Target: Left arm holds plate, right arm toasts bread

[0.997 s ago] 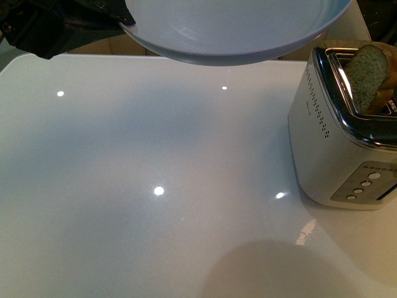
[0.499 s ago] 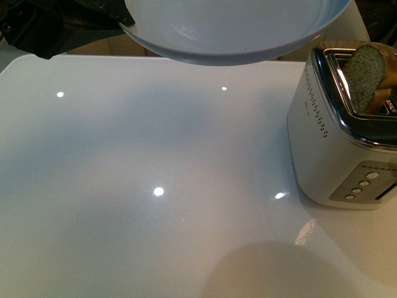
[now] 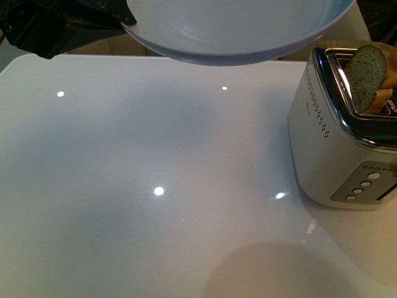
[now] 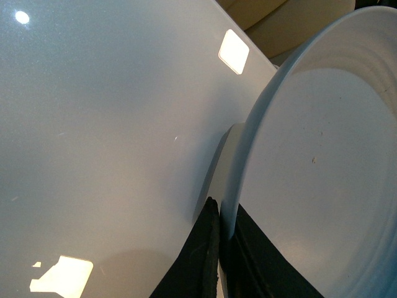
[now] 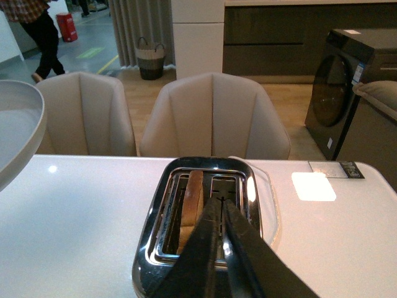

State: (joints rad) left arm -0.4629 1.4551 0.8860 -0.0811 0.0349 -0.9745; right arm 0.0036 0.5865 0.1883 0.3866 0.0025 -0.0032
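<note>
Pale blue-grey plate [image 3: 236, 28], rim pinched between left fingers [image 4: 208, 248], hangs above desk [image 3: 155, 236]; brown-crusted bread [image 3: 365, 73] stands upright in toaster [image 3: 322, 143] slot

The left arm enters at the upper left of the front frame as a dark, cabled bulk. Its left claw [image 3: 126, 17] reaches toward the top centre and is raised clear of the tabletop. In the left wrist view its two flat black fingers [image 4: 205, 261] are clamped on the rim of the plate [image 4: 322, 174], one finger on each face. The right arm is out of the front frame. In its wrist view the right claw [image 5: 219, 202] points forward, its two long dark fingers [image 5: 200, 248] drawn together with the tips meeting and nothing between them.
</note>
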